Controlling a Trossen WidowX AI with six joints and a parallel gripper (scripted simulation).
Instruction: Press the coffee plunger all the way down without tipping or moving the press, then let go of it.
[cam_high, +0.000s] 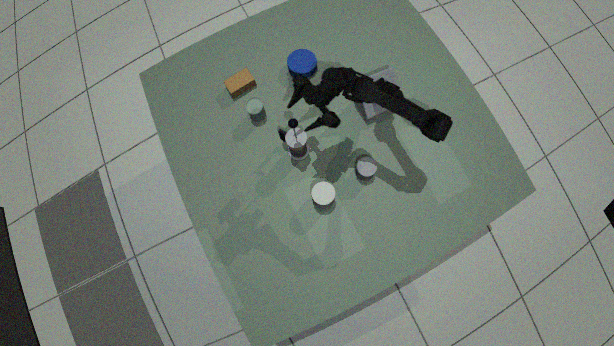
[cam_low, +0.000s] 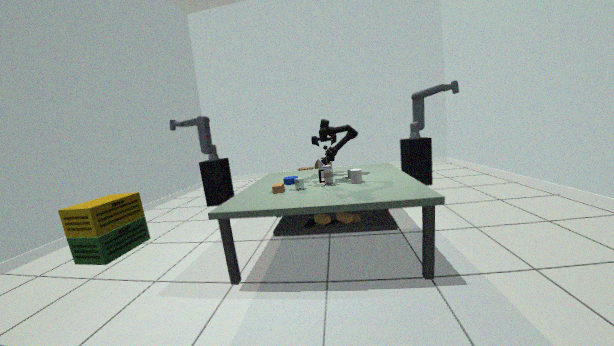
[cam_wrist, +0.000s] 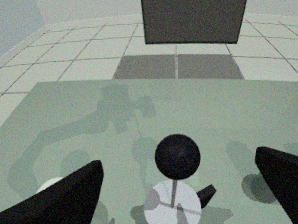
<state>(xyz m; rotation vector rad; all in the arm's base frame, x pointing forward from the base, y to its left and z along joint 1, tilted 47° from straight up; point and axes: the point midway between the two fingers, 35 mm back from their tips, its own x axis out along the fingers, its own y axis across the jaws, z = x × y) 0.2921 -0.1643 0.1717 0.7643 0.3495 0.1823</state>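
the room is pale grey, with a light tiled floor and a yellow crate stacked on a green crate (cam_low: 104, 228) at the far left by the wall, and two grey arms on dark pedestals (cam_low: 416, 160) stand behind the table. the green-topped table (cam_low: 380, 200) on dark legs sits in the middle of the floor. the black arm (cam_high: 390, 97) reaches from its base at the right side of the table in the top view, bent at the elbow and folded back down toward the middle, wrist tilted downward. its pincer (cam_wrist: 180, 192) is spread wide and holds nothing, one dark finger (cam_wrist: 56, 216) on each side of the wrist view. the coffee press (cam_high: 296, 140) stands upright near the table's middle, below the pincer, its black plunger knob (cam_wrist: 177, 156) raised on its rod between the spread fingers without touching them. around it on the table lie a blue disc (cam_high: 302, 61), an orange block (cam_high: 240, 82), a white cylinder (cam_high: 323, 193) and two small cups (cam_high: 255, 107).
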